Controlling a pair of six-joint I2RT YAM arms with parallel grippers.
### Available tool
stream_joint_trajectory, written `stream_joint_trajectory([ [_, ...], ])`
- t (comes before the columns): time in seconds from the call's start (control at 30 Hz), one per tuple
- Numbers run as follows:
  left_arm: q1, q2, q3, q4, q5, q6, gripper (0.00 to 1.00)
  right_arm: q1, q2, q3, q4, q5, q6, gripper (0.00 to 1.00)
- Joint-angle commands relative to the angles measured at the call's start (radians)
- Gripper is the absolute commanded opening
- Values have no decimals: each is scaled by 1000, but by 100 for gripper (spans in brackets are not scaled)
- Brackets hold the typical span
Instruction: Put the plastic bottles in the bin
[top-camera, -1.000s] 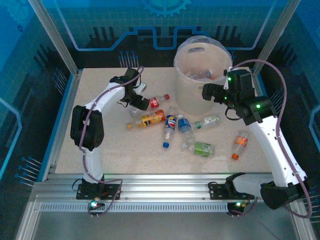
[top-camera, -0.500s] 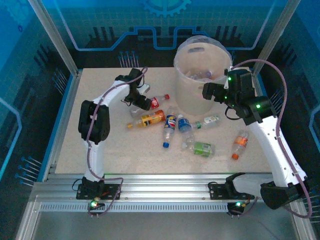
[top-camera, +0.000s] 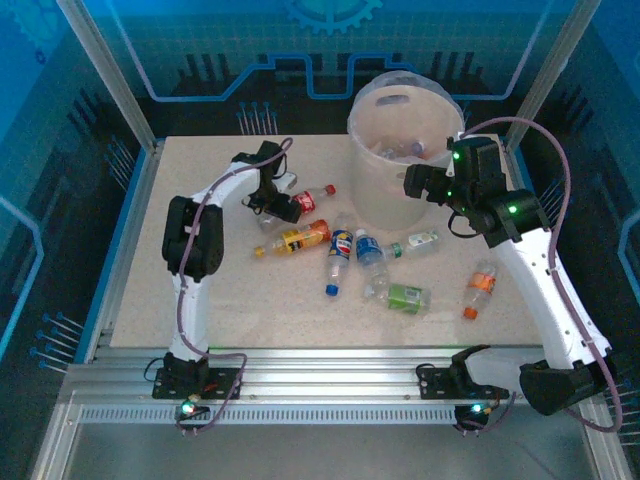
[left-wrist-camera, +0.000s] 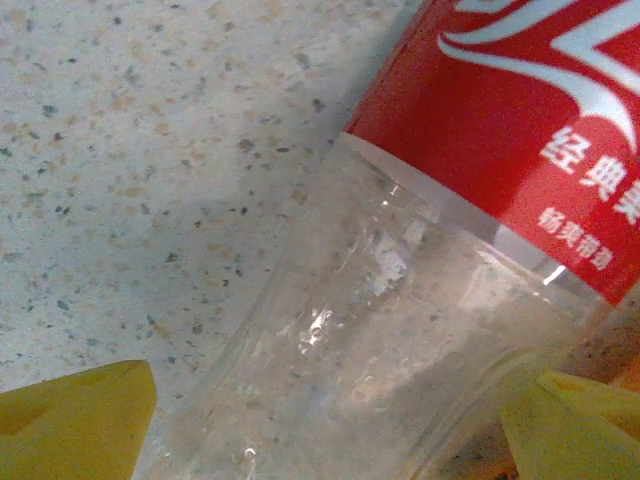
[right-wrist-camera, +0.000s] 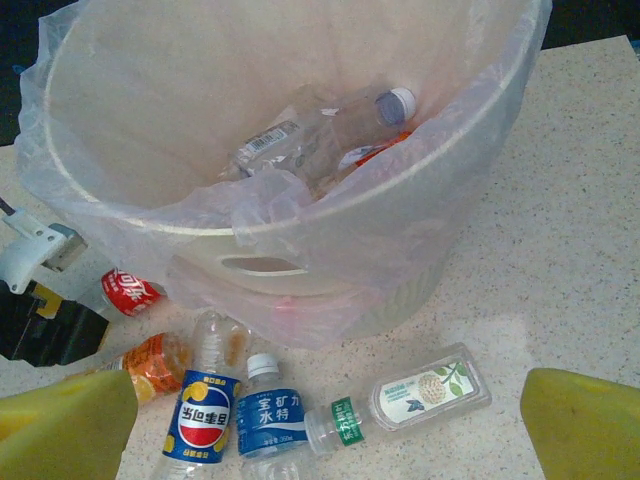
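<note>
Left fingers (left-wrist-camera: 80, 420) either side of red-label cola bottle (left-wrist-camera: 400, 300) on counter (left-wrist-camera: 120, 150), grip unclear; right fingers (right-wrist-camera: 60, 430) wide, empty, near bin (right-wrist-camera: 420, 200).

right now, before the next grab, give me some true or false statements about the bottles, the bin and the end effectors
1. The bin lies tipped on its side. False: it stands upright.
2. The left end effector straddles the red-labelled cola bottle. True.
3. The bin is empty. False: several bottles already lie inside it.
4. The right end effector is open, beside the bin. True.
5. The Pepsi bottle is in the bin. False: it lies on the table near the bin's base.
</note>
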Motion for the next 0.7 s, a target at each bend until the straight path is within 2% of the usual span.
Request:
stream_joint_trajectory([
  [0.0,26,29,29,13,19,-52,89,5,4,-2,24,7,15,100],
  [0.47,54,61,0,33,-21,-124,73,5,11,-12,38,2,24,100],
  [0.63,54,49,-19,44,-22,-127,55,4,23,-14,43,-7,26,100],
  [0.67,54,40,-23,47,-20,-129,54,4,28,-14,44,-9,26,100],
])
